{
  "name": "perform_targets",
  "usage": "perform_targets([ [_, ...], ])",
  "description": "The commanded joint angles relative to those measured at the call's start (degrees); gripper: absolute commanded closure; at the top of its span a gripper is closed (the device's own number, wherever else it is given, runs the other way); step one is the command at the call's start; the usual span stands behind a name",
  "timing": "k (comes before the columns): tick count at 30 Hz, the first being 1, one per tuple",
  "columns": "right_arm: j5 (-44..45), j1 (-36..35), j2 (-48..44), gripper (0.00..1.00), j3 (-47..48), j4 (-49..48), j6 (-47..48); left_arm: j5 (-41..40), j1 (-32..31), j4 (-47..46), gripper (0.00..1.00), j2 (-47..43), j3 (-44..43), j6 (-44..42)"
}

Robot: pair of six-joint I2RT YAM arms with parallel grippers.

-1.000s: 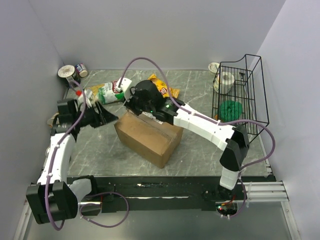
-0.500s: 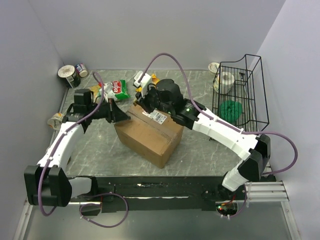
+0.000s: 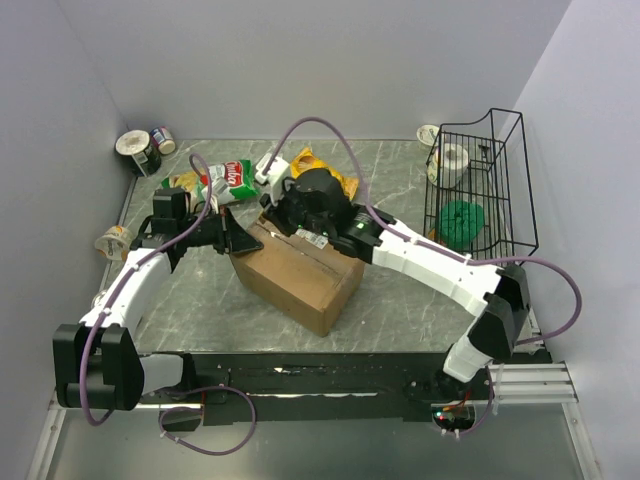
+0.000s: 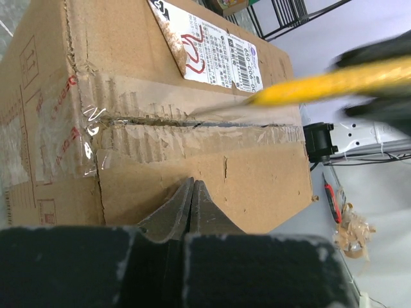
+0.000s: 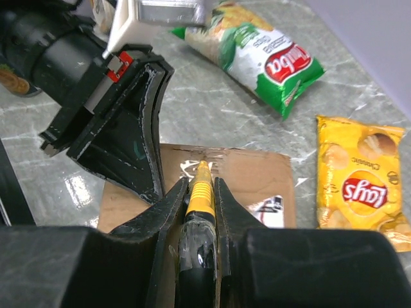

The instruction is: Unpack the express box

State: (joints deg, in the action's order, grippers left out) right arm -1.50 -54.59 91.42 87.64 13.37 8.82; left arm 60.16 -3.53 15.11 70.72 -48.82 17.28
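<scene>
The express box (image 3: 300, 275) is a brown carton lying at the table's middle, with a torn tape seam (image 4: 192, 120) and a white label (image 4: 212, 45) on top. My left gripper (image 3: 240, 240) is shut with nothing between its fingers. Its tips (image 4: 192, 183) rest against the box's flap just below the seam, at the box's left end. My right gripper (image 5: 196, 183) is shut on a yellow-handled cutter (image 5: 201, 189). It hangs over the box's back left (image 3: 275, 222), and the cutter's tip (image 4: 257, 99) points at the seam. The box's flaps lie closed.
A green chips bag (image 3: 225, 180) and a yellow chips bag (image 3: 325, 170) lie behind the box. Cans (image 3: 140, 148) stand in the back left corner, a cup (image 3: 112, 240) at the left edge. A black wire basket (image 3: 480, 190) holding a tape roll stands at the right.
My left gripper has shut and moved right onto the box's left end. My right gripper with the cutter has shifted over the box's back left corner.
</scene>
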Motion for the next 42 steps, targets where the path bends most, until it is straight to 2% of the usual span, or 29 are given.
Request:
perform_targets([
  [1, 1.4, -1.2, 2.6, 1.00, 1.4, -2.7, 0.0, -2.1, -0.2, 0.0, 0.99, -0.9, 2.8, 0.1],
  [10, 4.3, -1.4, 3.9, 1.00, 1.8, -2.1, 2.0, -2.3, -0.2, -1.1, 0.99, -1.3, 3.6, 1.0],
  [42, 6.2, -1.0, 2.6, 1.00, 2.4, -6.0, 3.9, -3.8, -0.2, -2.1, 0.99, -0.6, 4.2, 2.1],
])
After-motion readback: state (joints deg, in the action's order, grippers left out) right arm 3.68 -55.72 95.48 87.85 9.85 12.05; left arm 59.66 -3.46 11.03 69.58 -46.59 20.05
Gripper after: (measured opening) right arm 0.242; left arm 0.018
